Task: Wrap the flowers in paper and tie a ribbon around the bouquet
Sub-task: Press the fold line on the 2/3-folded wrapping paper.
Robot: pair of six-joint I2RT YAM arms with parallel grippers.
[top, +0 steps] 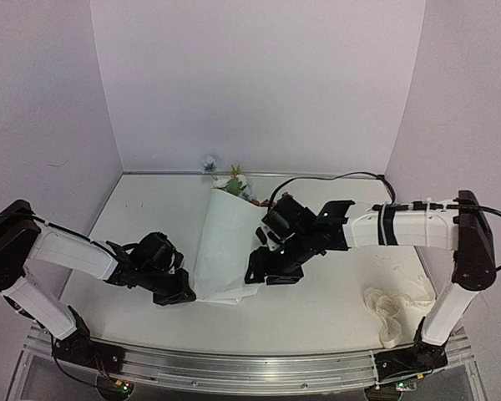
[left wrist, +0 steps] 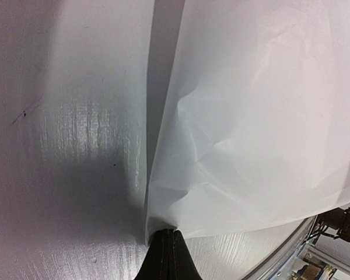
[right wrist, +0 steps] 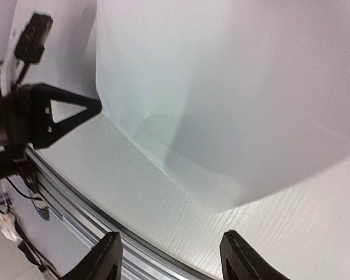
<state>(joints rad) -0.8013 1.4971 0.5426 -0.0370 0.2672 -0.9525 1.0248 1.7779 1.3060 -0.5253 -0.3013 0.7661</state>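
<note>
**Paper and contents.** The paper is found folded over on itself at the centre of the table, its length running from 12 to 6 o'clock. The flowers are enclosed in this fold as in a sleeve. Green leaves and pale and rust blooms are seen protruding from its 12 o'clock end, close to the back wall. The stems are hidden by the sheet. A small pale object, possibly a loose bloom, is noted at 11 o'clock of the bunch, at the foot of the wall; the view is too coarse for it to be identified.

**Left gripper.** The left gripper is stationed at the 7 o'clock corner of the paper. Its fingertips are recorded pressed together, with that corner clamped between them. From there the sheet is seen rising away towards 1 o'clock in soft creases.

**Right gripper.** The right gripper is placed at 4 o'clock of the paper, against its right edge. Its fingers are observed apart, with nothing held between them. In the wrist view, a folded corner of the paper is seen lying flat on the table just beyond them.

**Ribbon.** The ribbon is found in a loose heap at 4 o'clock of the table, near the base of the right arm. It lies well apart from the paper and is touched by neither gripper.
</note>
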